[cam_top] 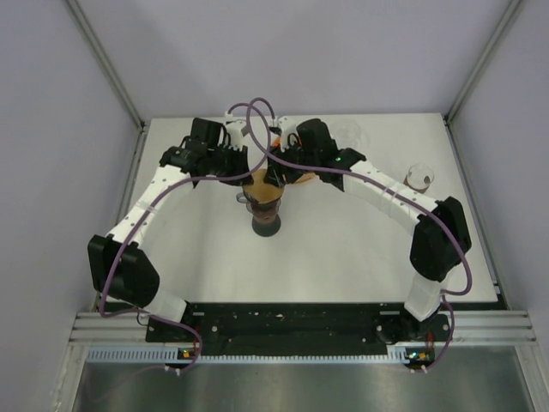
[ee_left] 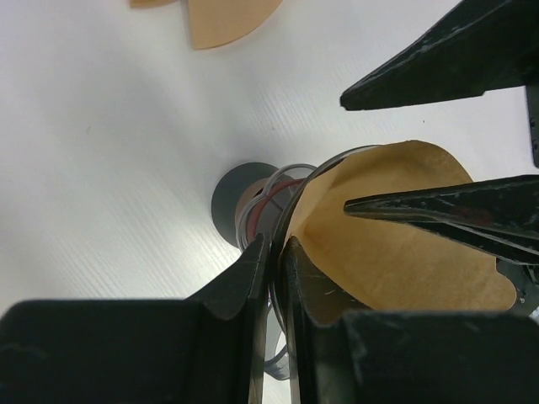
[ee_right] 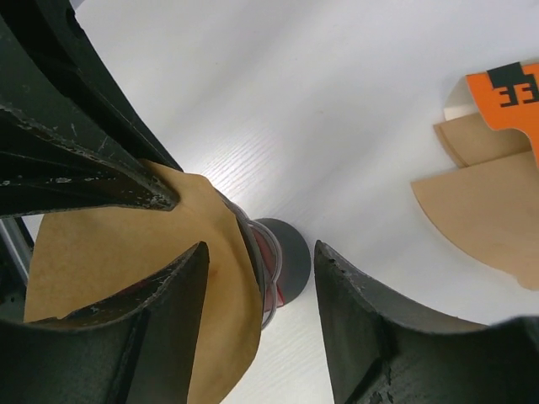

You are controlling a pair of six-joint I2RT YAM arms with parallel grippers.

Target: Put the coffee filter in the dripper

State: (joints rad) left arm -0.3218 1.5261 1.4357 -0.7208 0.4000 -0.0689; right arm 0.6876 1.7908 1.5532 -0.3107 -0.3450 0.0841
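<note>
The dripper (cam_top: 265, 216) is clear glass with a red ring on a dark round base, mid-table; it also shows in the left wrist view (ee_left: 253, 202) and the right wrist view (ee_right: 282, 257). The brown paper coffee filter (cam_top: 266, 190) sits as an open cone in its top (ee_left: 396, 244) (ee_right: 101, 252). My left gripper (ee_left: 274, 252) is shut on the dripper's rim at the filter's edge. My right gripper (ee_right: 261, 282) is open over the dripper. One of its fingers (ee_right: 160, 290) is inside the filter and the other stands outside the rim.
Spare brown filters (ee_right: 484, 206) lie flat beside an orange package (ee_right: 509, 93) behind the dripper; one also shows in the left wrist view (ee_left: 227, 21). A small white object (cam_top: 419, 178) and a clear item (cam_top: 352, 135) sit at the table's back right.
</note>
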